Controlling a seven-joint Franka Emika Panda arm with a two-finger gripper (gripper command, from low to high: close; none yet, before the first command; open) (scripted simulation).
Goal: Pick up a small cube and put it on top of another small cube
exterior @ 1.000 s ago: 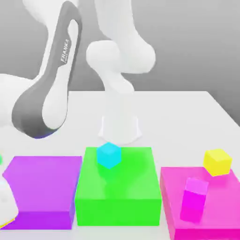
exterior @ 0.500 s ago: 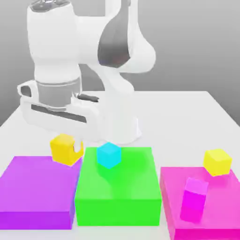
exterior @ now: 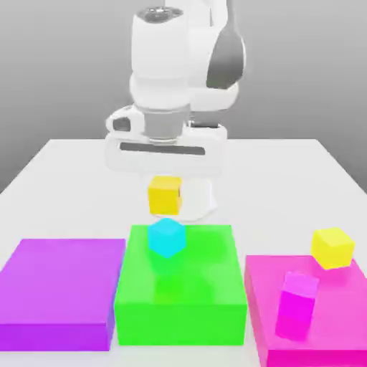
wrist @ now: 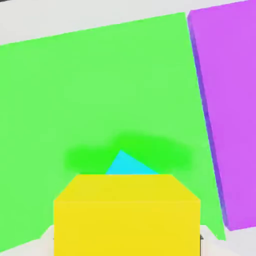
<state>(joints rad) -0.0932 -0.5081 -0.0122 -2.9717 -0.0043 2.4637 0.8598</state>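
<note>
The golden small cube point(exterior: 165, 195) hangs in the air under the white hand, with my gripper point(exterior: 165, 197) shut on it. It sits a short way above the cyan cube point(exterior: 167, 237), which rests on the green flat block point(exterior: 179, 294). In the hand view the golden cube point(wrist: 127, 212) covers most of the cyan cube point(wrist: 131, 164), of which just a corner peeks out over the green block point(wrist: 100, 90). There is a visible gap between the two cubes in the exterior view.
A purple flat block point(exterior: 61, 290) lies at the exterior view's left, a magenta flat block point(exterior: 330, 315) at its right. On the magenta block stand a magenta cube point(exterior: 297, 304) and a lemon-yellow cube point(exterior: 332, 247). The arm's white base stands behind the green block.
The hand carried the golden cube from above the purple block's edge toward the exterior view's right and upward, until it hangs over the cyan cube. The other cubes stayed put.
</note>
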